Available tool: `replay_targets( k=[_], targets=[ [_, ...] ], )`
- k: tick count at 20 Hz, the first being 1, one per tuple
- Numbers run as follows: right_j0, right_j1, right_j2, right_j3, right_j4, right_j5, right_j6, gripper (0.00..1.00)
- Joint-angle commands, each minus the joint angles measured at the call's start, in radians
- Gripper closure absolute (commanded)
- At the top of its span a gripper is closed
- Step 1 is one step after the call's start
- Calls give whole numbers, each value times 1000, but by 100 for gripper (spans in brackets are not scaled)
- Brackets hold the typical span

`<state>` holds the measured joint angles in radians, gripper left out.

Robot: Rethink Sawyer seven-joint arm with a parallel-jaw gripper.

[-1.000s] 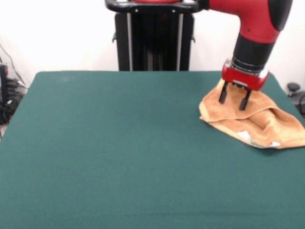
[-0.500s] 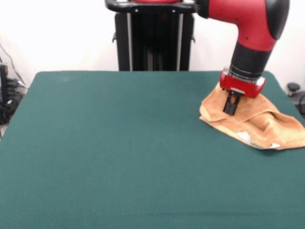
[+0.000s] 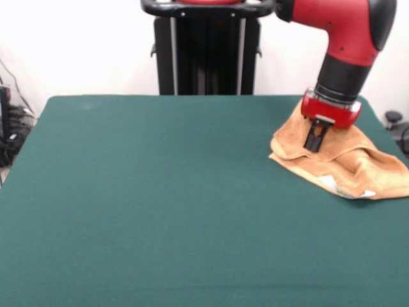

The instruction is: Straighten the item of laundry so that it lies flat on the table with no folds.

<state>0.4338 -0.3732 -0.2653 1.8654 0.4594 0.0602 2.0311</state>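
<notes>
The orange-tan towel (image 3: 361, 167) lies crumpled and folded near the right edge of the dark green table (image 3: 153, 198), towards its far side. A white tag (image 3: 328, 183) shows at the towel's near edge. My gripper (image 3: 313, 146) comes down from the red arm onto the towel's left part. Its fingers are closed together, pinching a raised fold of the cloth. The towel's far side is hidden behind the gripper.
The black pedestal (image 3: 206, 48) stands behind the table's far edge. Dark cables and gear (image 3: 11, 131) sit off the table's left side. A dark object (image 3: 395, 120) sits beyond the right edge. The towel reaches almost to the table's right edge.
The gripper's fingers, open over the towel one second ago, have closed on a fold. The gripper has since shifted slightly right, pulling the cloth with it.
</notes>
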Motion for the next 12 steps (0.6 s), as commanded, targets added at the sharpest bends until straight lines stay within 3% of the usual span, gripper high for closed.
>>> replay_targets(
  k=[1, 3, 4, 12],
  targets=[
    [29, 104, 71, -19, 69, 66, 235, 100],
    [23, 103, 71, -24, 60, 62, 221, 100],
    [36, 109, 56, -29, 59, 53, 219, 0],
    [-32, 107, 142, 5, 65, -10, 248, 0]
  ],
)
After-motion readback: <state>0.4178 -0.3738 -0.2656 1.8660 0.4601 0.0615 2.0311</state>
